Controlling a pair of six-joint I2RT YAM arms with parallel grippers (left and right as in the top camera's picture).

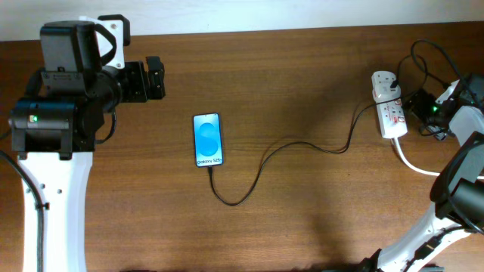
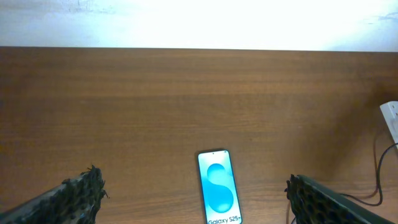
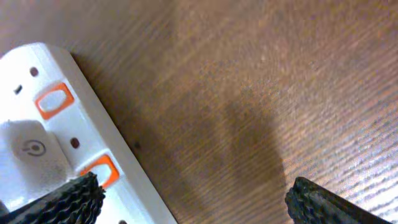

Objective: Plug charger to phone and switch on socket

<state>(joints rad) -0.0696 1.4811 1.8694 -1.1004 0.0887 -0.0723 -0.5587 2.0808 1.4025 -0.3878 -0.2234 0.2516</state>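
Note:
The phone (image 1: pixel 208 140) lies flat mid-table with its blue "Galaxy S25" screen lit; it also shows in the left wrist view (image 2: pixel 219 188). The charger's thin black cable (image 1: pixel 291 143) runs from the phone's near edge, loops, and reaches the white plug adapter (image 1: pixel 384 81) on the socket strip (image 1: pixel 392 113). My left gripper (image 1: pixel 156 78) is open and empty, back left of the phone (image 2: pixel 193 190). My right gripper (image 1: pixel 414 106) is open right beside the strip. In the right wrist view (image 3: pixel 193 193), one finger overlaps the strip (image 3: pixel 37 143) near an orange switch (image 3: pixel 102 169).
The strip's thick white cord (image 1: pixel 412 162) curves off to the right, under my right forearm. Thin black wires (image 1: pixel 427 57) loop behind the strip. The table's far edge (image 2: pixel 199 47) meets a pale wall. The strip's end (image 2: pixel 392 118) shows at the left wrist view's right edge.

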